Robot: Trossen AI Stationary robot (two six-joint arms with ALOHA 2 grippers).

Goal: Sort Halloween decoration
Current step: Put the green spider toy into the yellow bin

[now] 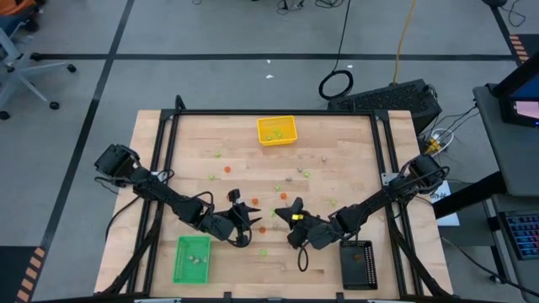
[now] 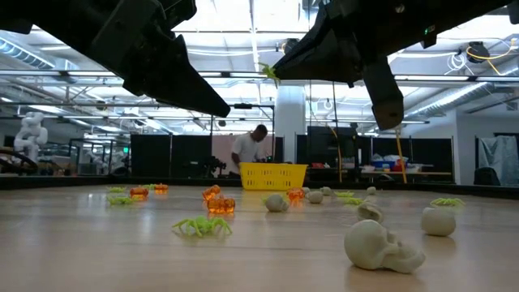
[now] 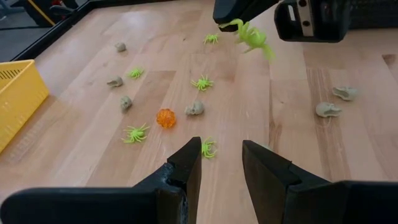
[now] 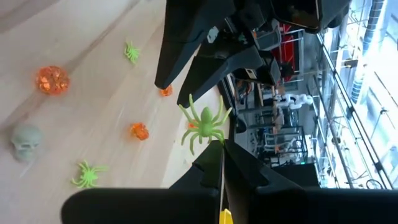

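Pinching a green spider [image 4: 203, 126] between pressed-together fingers, our right end effector [image 1: 294, 218] hung above the bench [image 1: 354, 160] center, while our left end effector [image 1: 245, 220] faced it, fingers spread, over scattered spiders, pumpkins and skulls.

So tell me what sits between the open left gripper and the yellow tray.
In the left wrist view, past the left gripper toward the yellow tray lie a green spider, an orange pumpkin and a small grey skull on bare wood.
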